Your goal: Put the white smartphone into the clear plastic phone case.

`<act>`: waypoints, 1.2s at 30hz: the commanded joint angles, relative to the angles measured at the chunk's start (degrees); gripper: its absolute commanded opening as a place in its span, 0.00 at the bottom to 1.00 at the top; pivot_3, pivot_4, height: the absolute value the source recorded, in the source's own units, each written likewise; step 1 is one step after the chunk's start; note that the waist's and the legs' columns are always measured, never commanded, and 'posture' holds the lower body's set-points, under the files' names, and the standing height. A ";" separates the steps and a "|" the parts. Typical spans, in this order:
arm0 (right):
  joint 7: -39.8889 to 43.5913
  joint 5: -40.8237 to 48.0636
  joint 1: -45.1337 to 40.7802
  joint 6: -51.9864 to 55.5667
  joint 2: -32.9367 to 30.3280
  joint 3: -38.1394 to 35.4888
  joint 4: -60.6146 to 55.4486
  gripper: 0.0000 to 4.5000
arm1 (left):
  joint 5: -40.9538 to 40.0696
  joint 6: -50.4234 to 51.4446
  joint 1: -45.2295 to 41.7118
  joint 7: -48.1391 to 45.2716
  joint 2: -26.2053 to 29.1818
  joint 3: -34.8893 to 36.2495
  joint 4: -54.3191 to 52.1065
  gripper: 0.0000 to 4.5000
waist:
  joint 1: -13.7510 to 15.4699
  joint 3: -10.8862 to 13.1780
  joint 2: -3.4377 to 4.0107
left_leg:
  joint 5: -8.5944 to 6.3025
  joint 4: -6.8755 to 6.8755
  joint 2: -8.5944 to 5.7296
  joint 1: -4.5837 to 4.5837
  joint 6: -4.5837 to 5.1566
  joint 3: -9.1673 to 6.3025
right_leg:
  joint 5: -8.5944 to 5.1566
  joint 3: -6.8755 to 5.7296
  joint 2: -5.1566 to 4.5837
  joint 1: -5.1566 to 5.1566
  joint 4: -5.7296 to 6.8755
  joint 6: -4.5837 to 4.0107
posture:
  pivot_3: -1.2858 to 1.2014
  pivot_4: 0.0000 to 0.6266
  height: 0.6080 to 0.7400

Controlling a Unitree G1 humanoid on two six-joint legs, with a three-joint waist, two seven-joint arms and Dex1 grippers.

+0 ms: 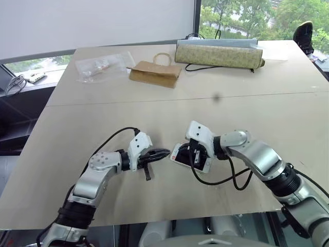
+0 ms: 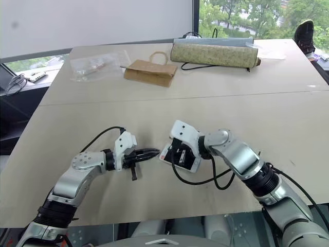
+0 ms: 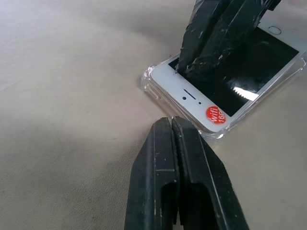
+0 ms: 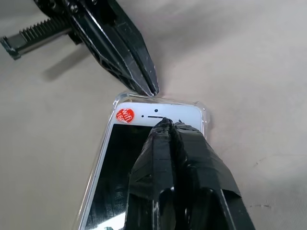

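We press our right gripper (image 4: 165, 125), fingers together, onto the white smartphone (image 3: 225, 79) to seat it, apparently fully, in the clear plastic phone case (image 3: 152, 82). Our left gripper (image 3: 171, 125), also closed, braces the case's edge at nine o'clock.

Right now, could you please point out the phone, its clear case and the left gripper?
phone (image 3: 249, 67), left wrist view, on its black screen.
clear case (image 3: 149, 84), left wrist view, on its corner lip.
left gripper (image 4: 151, 88), right wrist view, at its shut fingertips.
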 commanded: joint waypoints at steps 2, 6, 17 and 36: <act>0.86 -1.54 -0.14 3.24 -0.15 3.41 2.63 0.00 | -0.44 0.12 0.26 0.04 -0.38 -0.25 -2.85 0.01 | -0.09 -0.21 0.00 | 0.00 0.00 0.00 0.01 0.00 0.00 | 0.00 0.00 0.00 0.02 0.00 0.00 | 0.52 0.24 1.00; -0.22 -2.99 -0.38 3.59 1.10 4.47 4.78 0.00 | -0.41 0.34 0.51 0.35 -0.58 -0.41 -3.27 0.01 | -0.40 -0.50 0.02 | 0.00 0.00 0.00 0.10 0.00 -0.01 | 0.00 0.00 0.00 0.11 -0.01 0.00 | 0.52 0.24 1.00; 2.31 6.67 2.73 6.68 0.51 -8.05 -7.76 0.00 | -0.43 0.90 1.31 1.24 -0.78 -0.53 -4.34 0.01 | 0.19 -0.52 0.04 | -0.03 -0.11 0.00 0.74 0.04 -0.01 | 0.00 0.04 0.00 0.72 -0.07 0.00 | 0.52 0.24 1.00; 0.17 17.05 15.73 19.43 -20.74 -18.70 -30.27 0.00 | -0.19 0.90 0.59 1.58 -0.43 0.59 -2.99 0.01 | 0.51 -0.46 0.08 | -0.10 -0.18 0.03 0.72 0.16 0.04 | -0.01 0.06 0.00 0.71 -0.14 0.00 | 0.52 0.24 1.00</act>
